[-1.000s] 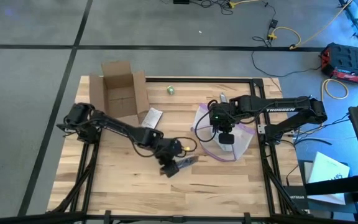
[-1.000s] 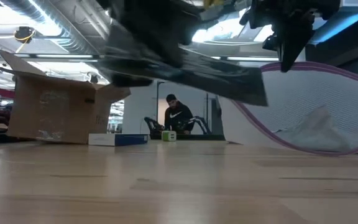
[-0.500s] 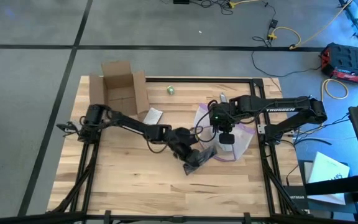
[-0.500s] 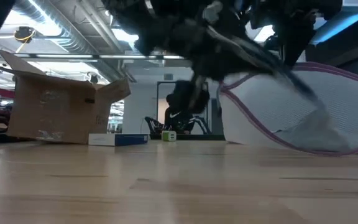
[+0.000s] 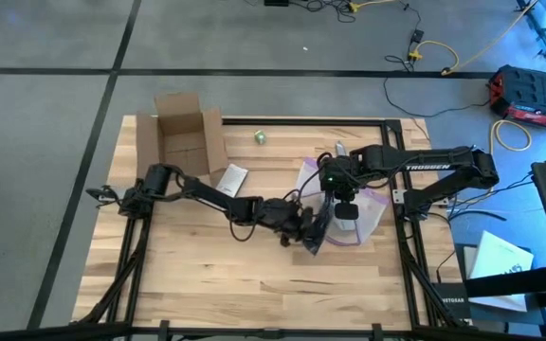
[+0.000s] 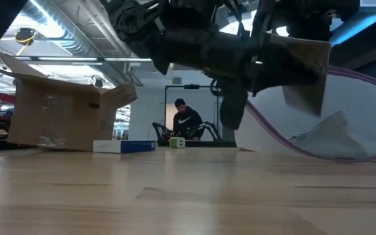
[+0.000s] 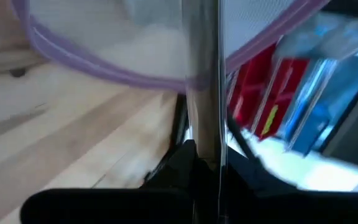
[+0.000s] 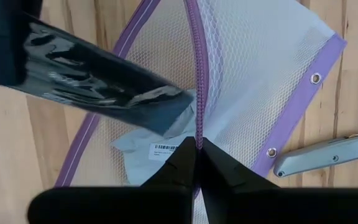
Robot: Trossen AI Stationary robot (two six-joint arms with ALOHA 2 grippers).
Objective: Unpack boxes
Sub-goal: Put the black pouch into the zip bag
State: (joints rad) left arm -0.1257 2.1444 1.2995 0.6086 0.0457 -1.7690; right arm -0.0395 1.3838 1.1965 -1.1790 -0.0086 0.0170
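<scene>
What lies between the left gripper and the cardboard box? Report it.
The left gripper, shut on a dark flat packet, is at the mesh bag. Toward the open box, only a small white-and-blue packet lies in between, beside the box.

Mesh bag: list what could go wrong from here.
1. The dark packet in the left gripper sits at the mesh bag rim; it may snag the purple zip edge instead of sliding in.
2. The right gripper pinches only that edge, so a push might pull it free.
3. A dragged bag could sweep the grey knife beside it.
</scene>
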